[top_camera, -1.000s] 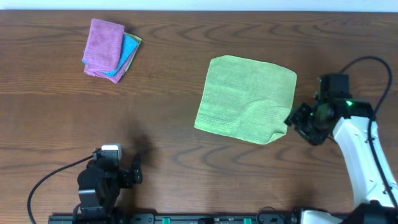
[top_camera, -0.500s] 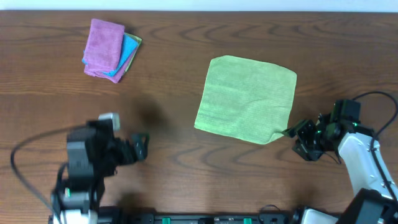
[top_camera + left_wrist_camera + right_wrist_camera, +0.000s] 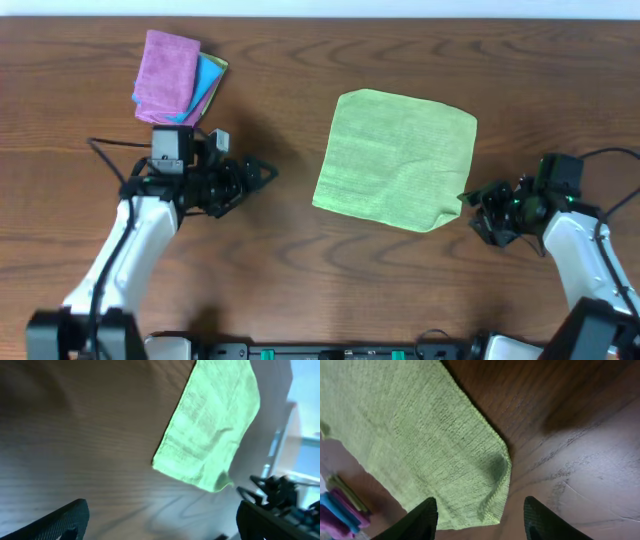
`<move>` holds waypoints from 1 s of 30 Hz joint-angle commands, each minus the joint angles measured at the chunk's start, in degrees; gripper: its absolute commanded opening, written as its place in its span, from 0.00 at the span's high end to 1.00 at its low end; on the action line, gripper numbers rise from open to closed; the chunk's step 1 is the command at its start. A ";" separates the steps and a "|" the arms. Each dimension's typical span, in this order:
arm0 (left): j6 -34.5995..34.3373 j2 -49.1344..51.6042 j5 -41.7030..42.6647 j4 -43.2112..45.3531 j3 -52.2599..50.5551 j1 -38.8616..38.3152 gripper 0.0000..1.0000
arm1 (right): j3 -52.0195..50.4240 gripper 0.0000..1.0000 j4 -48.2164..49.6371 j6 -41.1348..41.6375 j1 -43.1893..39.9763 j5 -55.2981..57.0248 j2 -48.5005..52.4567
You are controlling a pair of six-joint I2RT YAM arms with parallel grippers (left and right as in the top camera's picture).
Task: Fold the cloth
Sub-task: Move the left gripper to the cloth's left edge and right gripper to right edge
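A light green cloth (image 3: 398,160) lies spread flat on the brown table, right of centre, its near right corner slightly curled. It also shows in the left wrist view (image 3: 207,435) and the right wrist view (image 3: 420,445). My right gripper (image 3: 472,205) is open, its fingers straddling that curled corner (image 3: 492,505) just above the table. My left gripper (image 3: 262,176) is open and empty, left of the cloth and apart from it; its fingers (image 3: 160,525) frame bare wood.
A small stack of folded cloths, pink on top (image 3: 165,75) with blue (image 3: 207,85) and yellow beneath, lies at the back left of the table (image 3: 300,270). My right arm shows in the left wrist view (image 3: 280,495).
My left arm has swung up from the front edge toward the cloth's left side. My right gripper has dropped lower and settled at the near right corner.
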 commanded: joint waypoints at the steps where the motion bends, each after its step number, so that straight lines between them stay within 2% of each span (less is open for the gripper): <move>1: -5.97 3.48 4.11 4.13 0.92 -0.90 0.05 | -0.31 0.45 0.87 4.79 0.09 -0.70 2.47; 12: -12.59 12.79 4.61 15.87 0.92 -7.04 0.05 | -0.31 0.48 5.25 6.58 1.90 -3.48 9.27; 21: -17.16 14.80 -0.39 20.74 0.92 -10.27 0.05 | -0.31 0.49 5.92 7.45 2.58 -3.45 11.15; 30: -17.66 15.15 -4.07 21.29 0.92 -12.33 0.05 | -0.31 0.62 7.41 8.52 5.68 -3.39 11.34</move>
